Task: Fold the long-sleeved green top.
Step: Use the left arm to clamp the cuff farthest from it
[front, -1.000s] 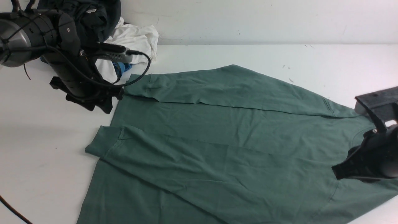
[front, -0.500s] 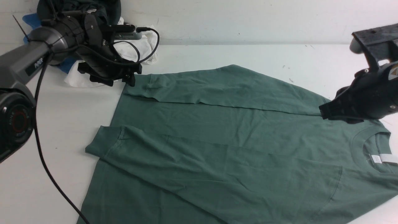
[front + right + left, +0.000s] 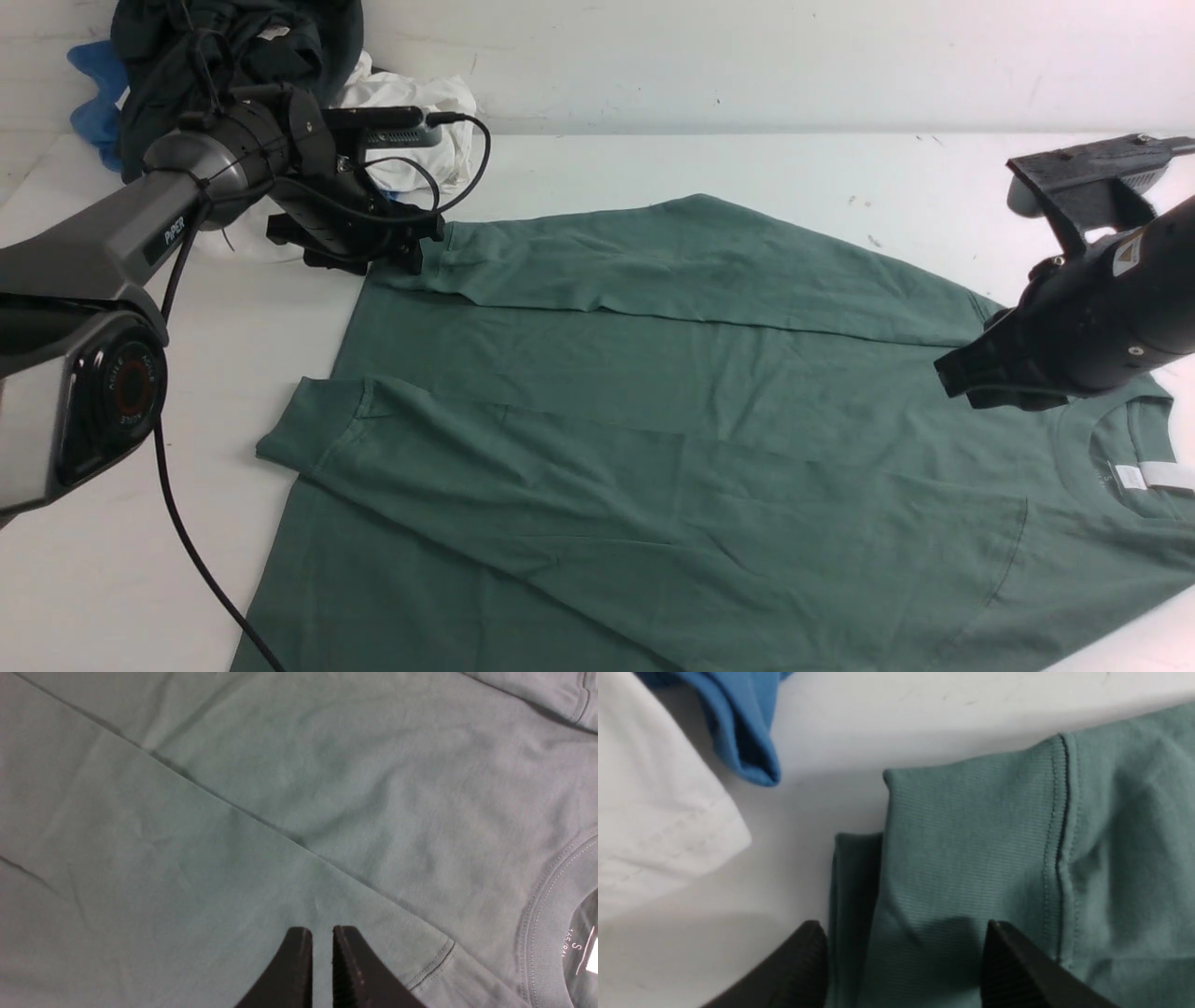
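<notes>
Two grippers checked. We find the left gripper (image 3: 902,933) open over the cuff (image 3: 971,835) of the green long-sleeved top (image 3: 653,420); right gripper (image 3: 321,933) closed, empty.

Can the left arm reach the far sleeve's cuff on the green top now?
Probably yes: the left tool hangs open right over the cuff, and nothing lies between them.

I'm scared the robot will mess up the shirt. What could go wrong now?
1. The open left gripper straddles the sleeve cuff with another green layer beneath; it may pinch both or miss.
2. The white garment and blue garment lie close by and might get snagged.
3. The right gripper holds nothing, so the green top could bunch when pulled.
</notes>
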